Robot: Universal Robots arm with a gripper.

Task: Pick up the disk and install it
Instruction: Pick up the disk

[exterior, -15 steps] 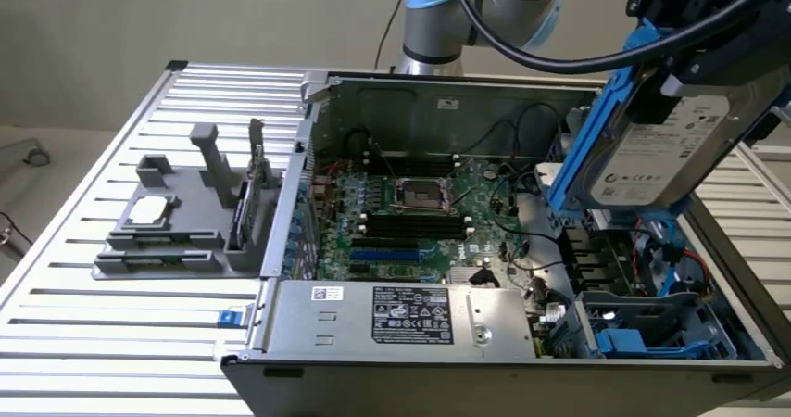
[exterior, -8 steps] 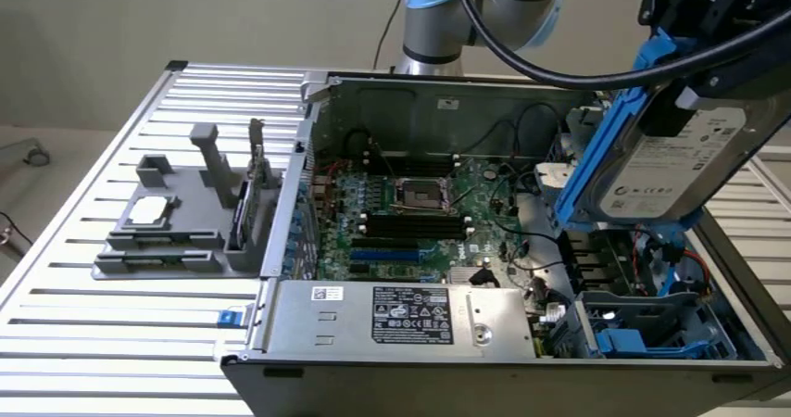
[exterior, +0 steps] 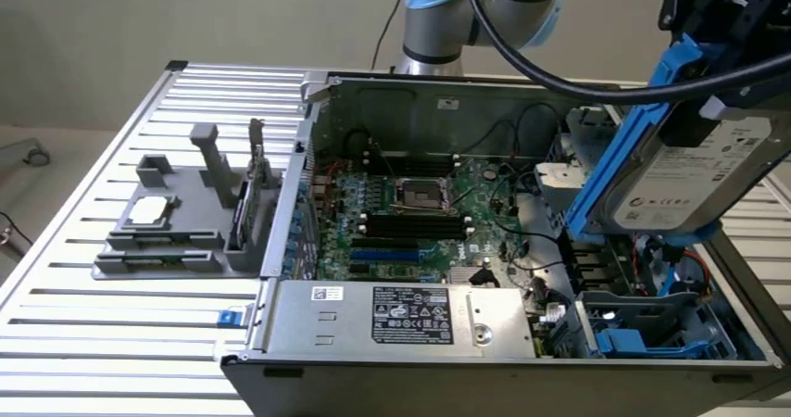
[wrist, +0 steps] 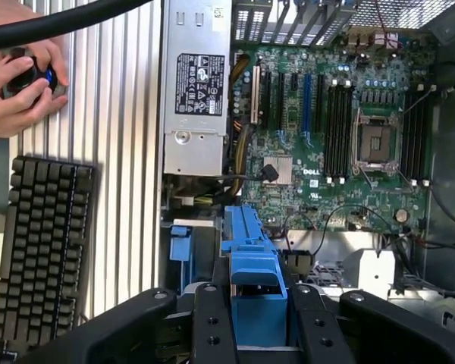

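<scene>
The disk (exterior: 692, 171), a silver-grey drive with a white label in a bright blue carrier, hangs tilted on edge above the open computer case (exterior: 495, 241), at the exterior view's right. My gripper (exterior: 717, 37) is shut on its upper end. In the wrist view the black fingers (wrist: 214, 322) clamp the blue carrier (wrist: 254, 265) from both sides, and my gripper (wrist: 259, 326) looks down into the case. Below the disk sits a blue drive cage (exterior: 655, 320) in the case's near right corner.
Inside the case lie the motherboard (exterior: 408, 213) and a silver power supply (exterior: 395, 315). A grey fixture (exterior: 173, 222) with a small square chip stands on the slatted metal table (exterior: 111, 343). A black keyboard (wrist: 42, 250) and a person's hands (wrist: 19, 83) are beside the case.
</scene>
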